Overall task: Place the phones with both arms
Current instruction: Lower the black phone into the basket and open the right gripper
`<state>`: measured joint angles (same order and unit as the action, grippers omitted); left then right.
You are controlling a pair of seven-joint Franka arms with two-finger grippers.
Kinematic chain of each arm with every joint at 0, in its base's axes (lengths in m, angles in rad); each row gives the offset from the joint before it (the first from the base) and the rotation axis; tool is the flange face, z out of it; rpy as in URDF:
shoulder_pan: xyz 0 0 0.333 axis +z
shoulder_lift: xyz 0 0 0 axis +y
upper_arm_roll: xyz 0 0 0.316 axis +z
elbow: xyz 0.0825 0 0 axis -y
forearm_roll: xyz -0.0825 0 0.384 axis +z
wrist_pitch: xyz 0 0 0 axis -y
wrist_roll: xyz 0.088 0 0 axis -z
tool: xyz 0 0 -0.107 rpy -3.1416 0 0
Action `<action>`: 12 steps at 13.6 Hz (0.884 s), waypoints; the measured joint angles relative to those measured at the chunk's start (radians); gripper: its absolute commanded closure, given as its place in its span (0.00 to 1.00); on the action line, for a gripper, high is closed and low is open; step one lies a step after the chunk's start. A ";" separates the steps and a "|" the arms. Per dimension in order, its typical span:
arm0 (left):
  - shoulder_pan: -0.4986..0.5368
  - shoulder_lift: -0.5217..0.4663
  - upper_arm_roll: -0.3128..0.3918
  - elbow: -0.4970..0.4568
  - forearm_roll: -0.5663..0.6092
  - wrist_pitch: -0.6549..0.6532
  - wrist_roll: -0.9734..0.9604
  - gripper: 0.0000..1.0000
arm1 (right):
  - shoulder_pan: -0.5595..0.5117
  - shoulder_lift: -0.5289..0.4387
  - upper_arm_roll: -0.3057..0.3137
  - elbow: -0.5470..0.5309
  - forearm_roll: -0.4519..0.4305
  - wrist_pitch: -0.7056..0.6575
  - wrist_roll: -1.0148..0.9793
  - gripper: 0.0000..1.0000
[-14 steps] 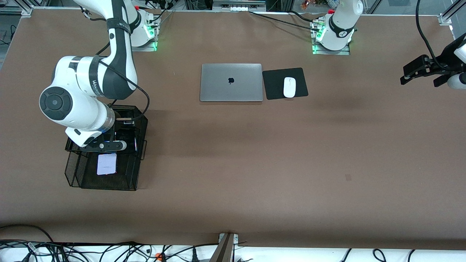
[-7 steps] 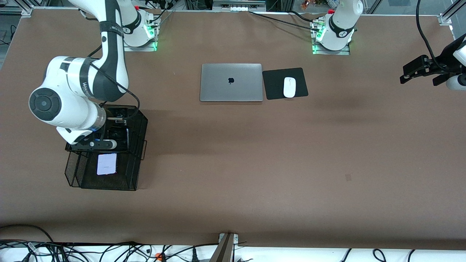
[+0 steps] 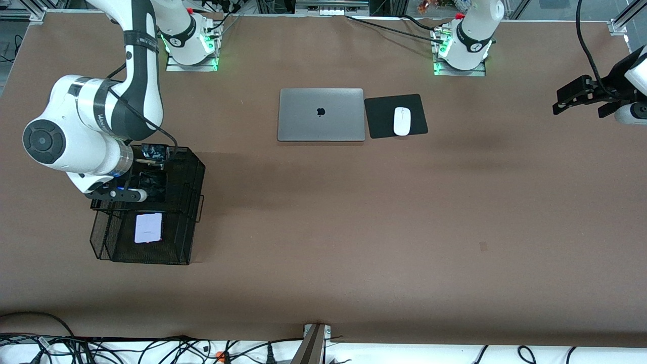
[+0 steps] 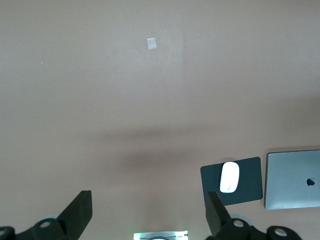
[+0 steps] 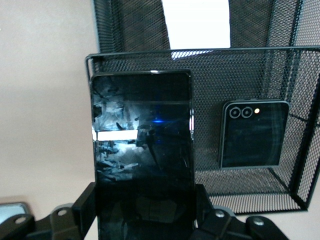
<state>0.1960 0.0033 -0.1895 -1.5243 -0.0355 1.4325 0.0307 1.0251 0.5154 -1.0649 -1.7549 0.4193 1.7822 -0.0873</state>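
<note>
**Right gripper holds the long black phone over the mesh basket**

The fingers of the right gripper (image 5: 144, 212) are closed on the lower end of the long black phone (image 5: 142, 150). The phone's long axis runs straight away from the gripper, and its free end points out from the fingers. Its glossy face is turned to the wrist camera and shows reflections. In the front view, the phone (image 3: 154, 150) appears as a long dark shape, partly hidden by the gripper, reaching over the basket from the edge that is farther from the front camera.

Below it is the black mesh basket (image 3: 189, 174), at the right arm's end of the table. The small black phone (image 5: 254, 134) with two camera lenses leans against a mesh wall inside it. The white phone (image 3: 148, 228) lies flat in the compartment nearer to the front camera.

The left gripper (image 3: 579, 94) waits in the air over the left arm's end of the table, with its fingers (image 4: 76, 215) spread wide and holding nothing.

Between the arms' bases lie a silver laptop (image 3: 321, 115), closed, and beside it a white mouse (image 3: 402, 121) on a black pad (image 3: 381, 117).
</note>
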 measured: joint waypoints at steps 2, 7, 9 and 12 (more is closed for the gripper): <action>0.000 0.000 0.000 0.000 0.000 0.000 0.000 0.00 | 0.006 -0.002 0.000 -0.049 0.000 0.075 0.000 1.00; 0.000 0.000 0.000 0.000 0.000 -0.001 0.000 0.00 | 0.020 -0.002 0.004 -0.108 0.001 0.117 0.000 1.00; 0.000 0.000 -0.001 0.000 0.000 -0.001 0.000 0.00 | 0.025 -0.002 0.006 -0.112 0.002 0.117 0.002 1.00; 0.000 0.000 -0.001 0.000 0.000 -0.001 0.000 0.00 | 0.028 0.001 0.014 -0.121 0.002 0.118 0.003 0.98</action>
<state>0.1960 0.0033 -0.1909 -1.5244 -0.0355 1.4314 0.0307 1.0533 0.5168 -1.0510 -1.8759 0.4212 1.9005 -0.0843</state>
